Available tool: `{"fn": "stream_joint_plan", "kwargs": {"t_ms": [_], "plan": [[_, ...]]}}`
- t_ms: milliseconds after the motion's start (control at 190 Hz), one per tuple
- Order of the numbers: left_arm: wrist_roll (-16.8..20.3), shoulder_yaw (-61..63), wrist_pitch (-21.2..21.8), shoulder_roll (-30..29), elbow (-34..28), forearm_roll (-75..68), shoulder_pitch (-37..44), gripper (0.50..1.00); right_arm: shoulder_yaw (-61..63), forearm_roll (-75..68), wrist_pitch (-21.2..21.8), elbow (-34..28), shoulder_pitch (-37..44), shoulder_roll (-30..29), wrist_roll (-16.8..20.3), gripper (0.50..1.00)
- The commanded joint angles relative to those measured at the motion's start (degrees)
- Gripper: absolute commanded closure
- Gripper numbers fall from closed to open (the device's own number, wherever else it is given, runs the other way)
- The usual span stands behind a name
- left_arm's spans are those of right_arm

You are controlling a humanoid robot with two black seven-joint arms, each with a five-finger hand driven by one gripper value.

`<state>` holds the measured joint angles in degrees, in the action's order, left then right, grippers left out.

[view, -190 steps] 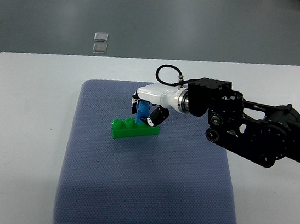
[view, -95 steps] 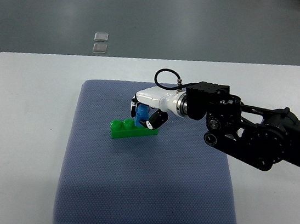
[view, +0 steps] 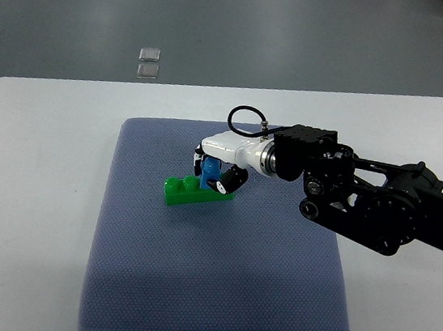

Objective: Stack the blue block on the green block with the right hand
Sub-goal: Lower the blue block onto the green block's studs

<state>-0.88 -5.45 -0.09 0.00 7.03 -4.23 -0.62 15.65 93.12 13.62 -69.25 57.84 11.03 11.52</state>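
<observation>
Right robot hand (view: 214, 173) curled tight around the blue block (view: 209, 168), holding it down on top of the green block (view: 196, 192), near its right end. Green block flat on the blue mat (view: 214, 287), in the middle of the white worktop (view: 30, 189).

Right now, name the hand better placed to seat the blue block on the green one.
Right: the right hand is clamped on the blue block directly above the green block; no left hand in view.

One camera looks steeply down over the table (view: 35, 157).
</observation>
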Motion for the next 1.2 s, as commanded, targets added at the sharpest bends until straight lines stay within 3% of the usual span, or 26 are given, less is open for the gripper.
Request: {"fn": "stream_joint_plan", "kwargs": {"t_ms": [0, 1192], "plan": [[0.0, 0.0, 0.0, 0.0, 0.0, 0.0, 0.0, 0.500, 0.0, 0.3, -0.1, 0.1, -0.2, -0.7, 0.0, 0.938], [0.0, 0.0, 0.0, 0.0, 0.0, 0.0, 0.0, 0.500, 0.0, 1.6, -0.8, 2.1, -2.5, -2.9, -0.4, 0.938]]}}
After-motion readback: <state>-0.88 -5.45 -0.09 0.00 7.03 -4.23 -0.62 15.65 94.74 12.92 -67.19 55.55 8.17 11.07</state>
